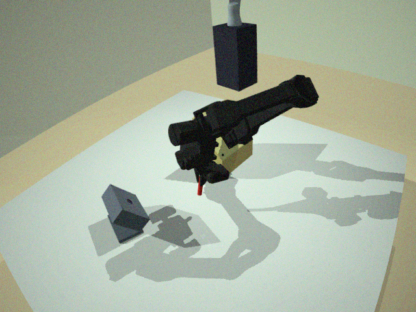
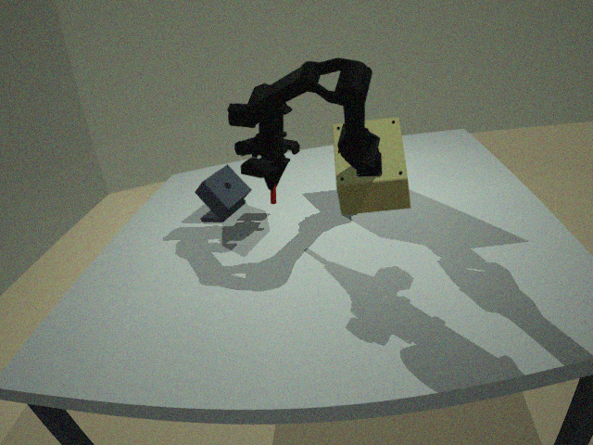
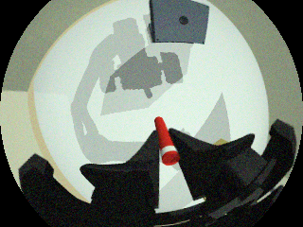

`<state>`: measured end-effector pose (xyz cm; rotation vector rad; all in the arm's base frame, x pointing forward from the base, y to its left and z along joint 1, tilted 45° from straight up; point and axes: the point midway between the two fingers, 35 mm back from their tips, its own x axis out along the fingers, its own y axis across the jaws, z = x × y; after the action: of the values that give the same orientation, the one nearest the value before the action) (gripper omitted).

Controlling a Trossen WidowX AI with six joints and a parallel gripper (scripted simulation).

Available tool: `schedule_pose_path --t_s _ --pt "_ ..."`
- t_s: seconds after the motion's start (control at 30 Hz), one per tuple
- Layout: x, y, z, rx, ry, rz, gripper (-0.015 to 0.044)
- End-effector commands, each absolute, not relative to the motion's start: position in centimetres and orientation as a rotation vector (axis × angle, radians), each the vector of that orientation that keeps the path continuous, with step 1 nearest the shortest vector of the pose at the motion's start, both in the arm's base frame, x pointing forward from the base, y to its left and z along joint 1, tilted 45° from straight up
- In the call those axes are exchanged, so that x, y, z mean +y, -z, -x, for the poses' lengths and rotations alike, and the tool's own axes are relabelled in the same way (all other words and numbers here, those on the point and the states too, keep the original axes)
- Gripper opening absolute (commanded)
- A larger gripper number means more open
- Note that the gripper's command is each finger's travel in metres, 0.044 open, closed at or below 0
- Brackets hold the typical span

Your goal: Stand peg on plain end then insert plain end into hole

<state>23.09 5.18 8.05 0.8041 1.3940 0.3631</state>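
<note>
My gripper (image 1: 203,177) is shut on the red peg (image 1: 199,188) and holds it nearly upright above the white tabletop. The peg's plain end points down; it also shows in the exterior view (image 2: 273,194). In the wrist view the peg (image 3: 166,143) sticks out between the fingers, with its white band close to the fingertips. The grey sloped panel (image 1: 125,208) with one dark hole (image 1: 129,201) stands to the left of the gripper, apart from it. It shows in the exterior view (image 2: 222,190) and at the top of the wrist view (image 3: 180,21).
The arm's tan base block (image 2: 371,167) stands behind the gripper. A dark box (image 1: 234,55) stands on the floor beyond the table's far side. The white surface is the tabletop, and the tan around it is the floor.
</note>
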Motion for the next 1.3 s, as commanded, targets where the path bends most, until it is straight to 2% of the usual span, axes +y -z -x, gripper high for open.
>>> schedule_pose_path --t_s 0.0,1.27 --pt "4.9 -7.5 -23.3 1.388 -0.336 -0.821 0.0" --pt "1.8 -4.9 -26.5 1.205 -0.151 -0.974 0.0"
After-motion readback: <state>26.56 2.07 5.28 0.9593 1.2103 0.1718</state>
